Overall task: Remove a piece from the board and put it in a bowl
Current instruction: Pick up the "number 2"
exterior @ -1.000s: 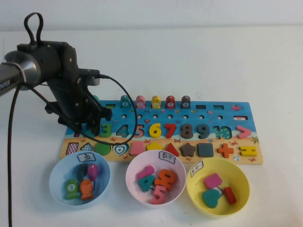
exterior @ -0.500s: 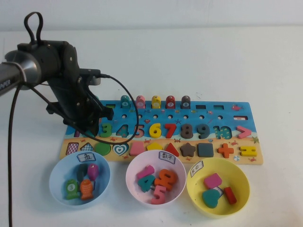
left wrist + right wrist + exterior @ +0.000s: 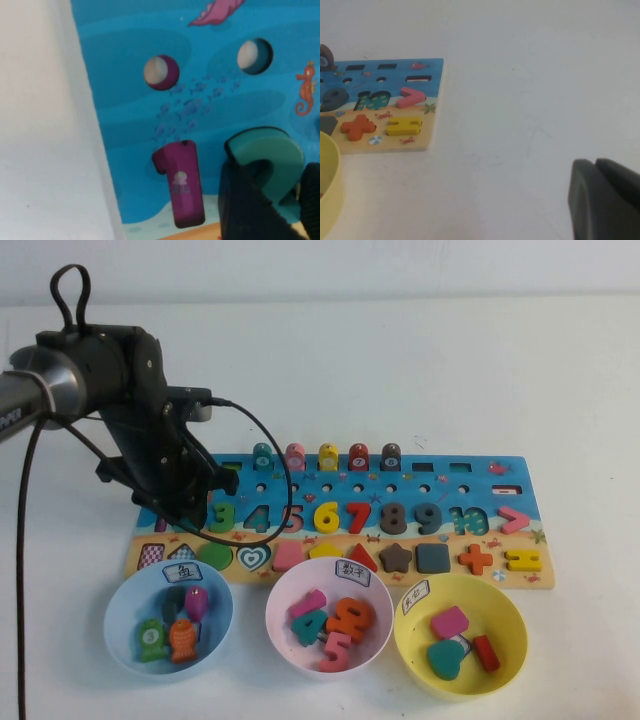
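On the white counter (image 3: 400,370), the board (image 3: 440,480) stretches away from my left end effector (image 3: 185,512) toward my right side: a long wooden rectangle, blue above and sandy below, with coloured numerals, shapes and a back row of pegs. My left end effector is lowered over the board's left end, just beside the green "3" (image 3: 222,516).

Nearer to me than that end effector stand three bowls. The pale pink bowl (image 3: 300,585), round, with a small white handwritten label on its rim, sits below and to the right of it, between a light blue bowl (image 3: 120,610) and a yellow bowl (image 3: 500,605), and already holds several numerals.

The piece (image 3: 267,155) is a small flat teal "2", its curved top clear in the left wrist view. It sits on the blue part of the board, directly between my left end effector's dark fingers (image 3: 245,205), which flank its lower half. An empty purple "1" (image 3: 182,182) recess lies just beside it. The fingers have closed on the piece.

My right end effector (image 3: 605,200) hangs above bare counter, well apart from the board's far end, its dark fingers pressed together with nothing in them.
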You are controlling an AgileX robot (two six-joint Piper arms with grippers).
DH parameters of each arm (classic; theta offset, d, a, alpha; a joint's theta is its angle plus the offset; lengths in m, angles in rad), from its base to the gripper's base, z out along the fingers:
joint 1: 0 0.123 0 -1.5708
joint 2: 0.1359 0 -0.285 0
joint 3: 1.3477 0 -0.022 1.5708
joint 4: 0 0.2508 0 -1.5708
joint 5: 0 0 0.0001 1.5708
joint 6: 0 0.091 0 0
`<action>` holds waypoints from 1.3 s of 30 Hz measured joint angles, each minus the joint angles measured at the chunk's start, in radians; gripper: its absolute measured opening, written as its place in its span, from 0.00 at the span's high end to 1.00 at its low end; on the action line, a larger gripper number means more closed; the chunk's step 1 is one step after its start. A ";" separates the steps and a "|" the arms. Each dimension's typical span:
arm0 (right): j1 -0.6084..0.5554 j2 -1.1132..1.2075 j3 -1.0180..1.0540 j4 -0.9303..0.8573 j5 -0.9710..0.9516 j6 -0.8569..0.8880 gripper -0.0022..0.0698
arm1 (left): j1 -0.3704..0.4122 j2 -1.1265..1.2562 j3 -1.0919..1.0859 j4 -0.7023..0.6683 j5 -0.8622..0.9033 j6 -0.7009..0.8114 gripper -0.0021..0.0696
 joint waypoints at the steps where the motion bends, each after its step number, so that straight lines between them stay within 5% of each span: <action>1: 0.000 0.000 0.000 0.000 0.000 0.000 0.99 | 0.000 -0.002 0.000 0.002 0.001 0.000 0.69; 31: 0.000 0.000 0.000 0.000 0.000 0.000 0.99 | -0.004 -0.095 0.000 0.071 0.061 0.008 0.69; 39: 0.000 0.000 0.000 0.000 0.002 0.000 0.99 | -0.164 -0.222 0.002 0.113 0.187 0.120 0.69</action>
